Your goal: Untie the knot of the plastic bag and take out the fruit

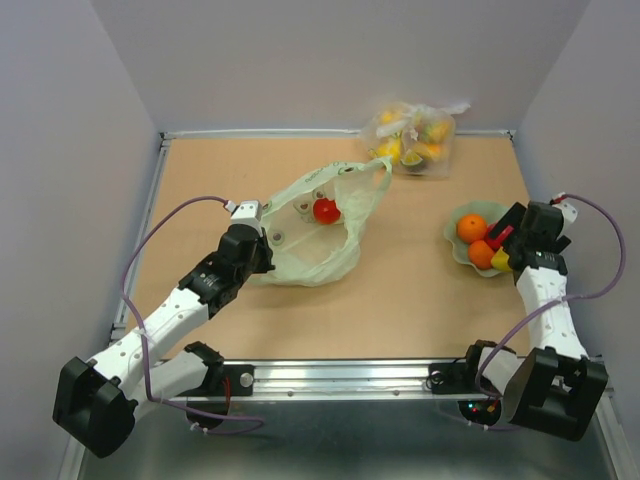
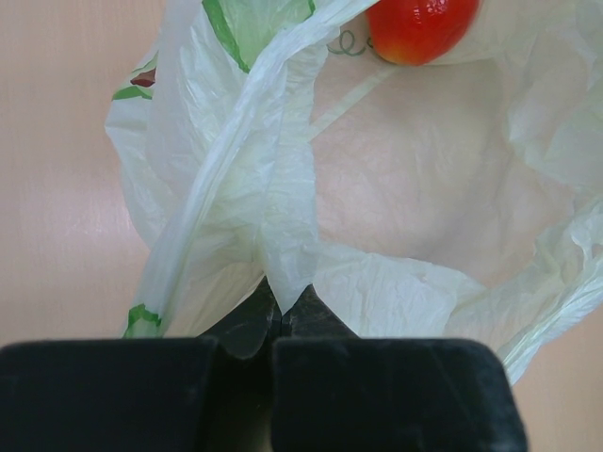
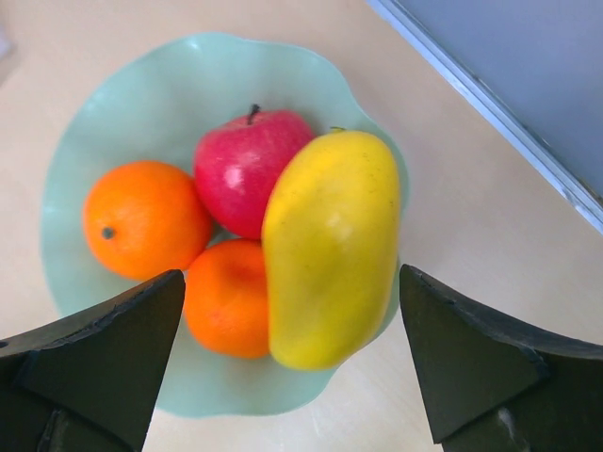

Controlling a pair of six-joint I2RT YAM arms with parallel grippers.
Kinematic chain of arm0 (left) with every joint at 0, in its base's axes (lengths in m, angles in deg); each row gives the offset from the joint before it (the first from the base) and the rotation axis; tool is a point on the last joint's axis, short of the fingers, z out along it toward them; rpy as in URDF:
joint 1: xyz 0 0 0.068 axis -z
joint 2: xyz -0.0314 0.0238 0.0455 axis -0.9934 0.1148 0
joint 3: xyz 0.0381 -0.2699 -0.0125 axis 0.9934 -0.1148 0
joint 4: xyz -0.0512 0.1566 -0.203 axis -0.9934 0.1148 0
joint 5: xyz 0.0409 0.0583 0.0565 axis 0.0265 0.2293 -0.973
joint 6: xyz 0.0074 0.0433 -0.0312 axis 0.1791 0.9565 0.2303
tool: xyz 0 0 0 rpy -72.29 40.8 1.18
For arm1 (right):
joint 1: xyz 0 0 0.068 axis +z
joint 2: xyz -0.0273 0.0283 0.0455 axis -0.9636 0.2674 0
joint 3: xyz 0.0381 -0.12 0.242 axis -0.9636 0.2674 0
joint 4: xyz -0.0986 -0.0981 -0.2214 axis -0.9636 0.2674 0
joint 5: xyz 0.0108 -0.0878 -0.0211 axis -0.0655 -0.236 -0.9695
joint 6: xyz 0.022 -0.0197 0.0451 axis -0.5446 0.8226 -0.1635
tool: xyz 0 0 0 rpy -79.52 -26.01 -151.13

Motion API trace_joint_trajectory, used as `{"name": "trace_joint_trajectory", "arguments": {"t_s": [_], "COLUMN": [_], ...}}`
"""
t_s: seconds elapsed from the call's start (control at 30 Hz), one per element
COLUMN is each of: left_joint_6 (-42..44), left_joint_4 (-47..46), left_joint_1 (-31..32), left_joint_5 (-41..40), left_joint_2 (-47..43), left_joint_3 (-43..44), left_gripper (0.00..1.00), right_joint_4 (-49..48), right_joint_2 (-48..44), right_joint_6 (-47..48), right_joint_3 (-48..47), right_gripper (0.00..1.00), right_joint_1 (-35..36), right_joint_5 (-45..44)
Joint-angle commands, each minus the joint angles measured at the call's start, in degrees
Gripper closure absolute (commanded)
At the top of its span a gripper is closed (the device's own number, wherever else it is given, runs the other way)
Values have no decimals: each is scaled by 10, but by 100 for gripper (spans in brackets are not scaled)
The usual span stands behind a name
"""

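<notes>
While left jaws pinch the plastic bag (image 2: 283,188) | right jaws spread wide above fruit (image 3: 330,245) in bowl (image 3: 94,122)

Plastic bag (image 2: 283,188) thin, crinkled, translucent; mango (image 3: 330,245) smooth, glossy.

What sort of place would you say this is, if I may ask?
Probably a robot lab test cell: plain grey walls enclose a brown tabletop, and two robot arms are bolted to a metal rail.
</notes>
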Motion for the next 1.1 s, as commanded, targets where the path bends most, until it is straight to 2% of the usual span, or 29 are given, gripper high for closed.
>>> {"name": "trace_joint_trajectory", "arguments": {"t_s": [0.0,0.17,0.23,0.27,0.37,0.4,0.47,0.5,0.57,0.67,0.8,0.9,1.07], "left_joint_6": [10,11,10,8,5,4,2,2,-2,-12,-28,-34,-38], "left_joint_4": [-23,-24,-17,-15,-14,-10,-5,-1,9,20,35,44,77], "left_joint_1": [-3,-4,-3,-4,-4,-3,-3,-4,-4,-3,-3,-3,-3], "left_joint_5": [1,4,5,6,9,10,8,5,4,4,10,16,25], "left_joint_2": [-6,-2,2,5,8,13,17,21,22,21,17,10,-1], "left_joint_3": [-4,-5,-1,1,2,6,10,16,21,28,35,37,52], "left_gripper": [100,100,100,100,100,100,100,100,100,100,100,100,100], "right_joint_4": [0,26,33,33,33,33,31,29,23,2,-9,-38,-69], "right_joint_2": [-28,-23,-18,-12,7,26,48,74,99,157,241,304,391], "right_joint_6": [13,58,83,93,115,122,136,143,165,195,216,215,204], "right_joint_3": [-67,-161,-186,-203,-226,-240,-256,-274,-294,-334,-397,-410,-417], "right_gripper": [0,0,0,0,0,0,0,0,0,0,0,0,0], "right_joint_1": [-4,19,76,142,261,331,395,456,535,626,684,698,698], "right_joint_5": [61,189,203,197,137,116,91,63,42,24,37,51,-17]}}
